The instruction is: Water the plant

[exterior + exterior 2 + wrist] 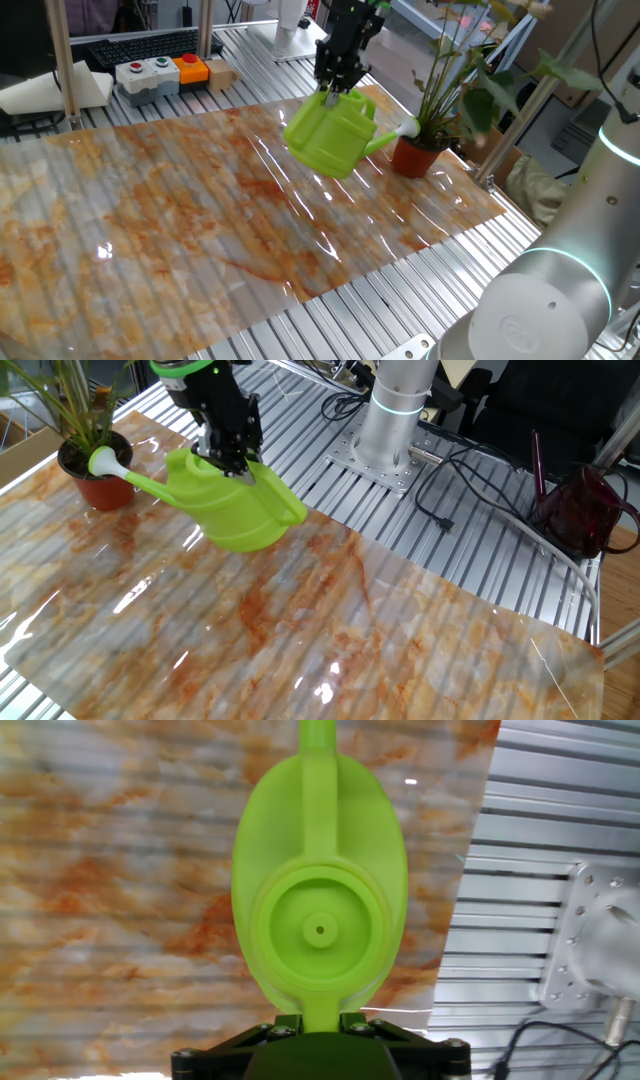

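Above the marbled mat, my claw (338, 88) is clamped narrowly on the lime-green plastic watering can (332, 133) handle. I should tip gently, keeping its rose over the small terracotta-red pot of the tall leafy plant (417, 156).

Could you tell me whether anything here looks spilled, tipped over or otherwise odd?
Nothing stands out. The watering can is tilted only because the gripper holds it, spout at the plant; its pot stands upright, and no spill shows.

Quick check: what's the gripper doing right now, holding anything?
Gripper: closed on the handle of the green watering can, holding it lifted and tilted toward the plant.
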Robot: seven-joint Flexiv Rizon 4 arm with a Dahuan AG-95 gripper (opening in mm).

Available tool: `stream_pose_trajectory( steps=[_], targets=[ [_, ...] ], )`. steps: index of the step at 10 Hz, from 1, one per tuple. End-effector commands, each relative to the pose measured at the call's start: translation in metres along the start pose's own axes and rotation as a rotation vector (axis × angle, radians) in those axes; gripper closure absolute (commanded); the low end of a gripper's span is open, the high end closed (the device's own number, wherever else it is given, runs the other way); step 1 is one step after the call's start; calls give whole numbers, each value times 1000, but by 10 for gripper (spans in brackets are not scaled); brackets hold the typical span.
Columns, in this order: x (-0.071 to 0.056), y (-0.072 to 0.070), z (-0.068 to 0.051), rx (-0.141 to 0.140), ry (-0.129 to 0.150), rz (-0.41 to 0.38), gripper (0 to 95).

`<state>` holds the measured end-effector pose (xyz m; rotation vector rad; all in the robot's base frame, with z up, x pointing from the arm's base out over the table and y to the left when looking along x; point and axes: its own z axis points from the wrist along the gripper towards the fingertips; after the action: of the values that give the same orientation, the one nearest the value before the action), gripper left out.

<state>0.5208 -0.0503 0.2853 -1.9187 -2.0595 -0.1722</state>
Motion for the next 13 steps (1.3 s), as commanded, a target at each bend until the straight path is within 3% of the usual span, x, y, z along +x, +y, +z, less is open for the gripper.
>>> stream_pose_trajectory(
  steps=[1,3,4,5,7,10,11,13],
  targets=[
    [1,0,-10,11,-17,2,950],
    [3,-1,-10,13,-56,10,950],
    [6,-3,-11,15,-63,6,950],
    [6,-3,-11,15,-53,11,950],
    [6,-3,-11,16,-60,-7,950],
    [10,-4,-12,10,-32,7,950],
    [9,-4,-12,14,-69,-4,950],
    [9,-4,-13,14,-75,-12,950]
  ],
)
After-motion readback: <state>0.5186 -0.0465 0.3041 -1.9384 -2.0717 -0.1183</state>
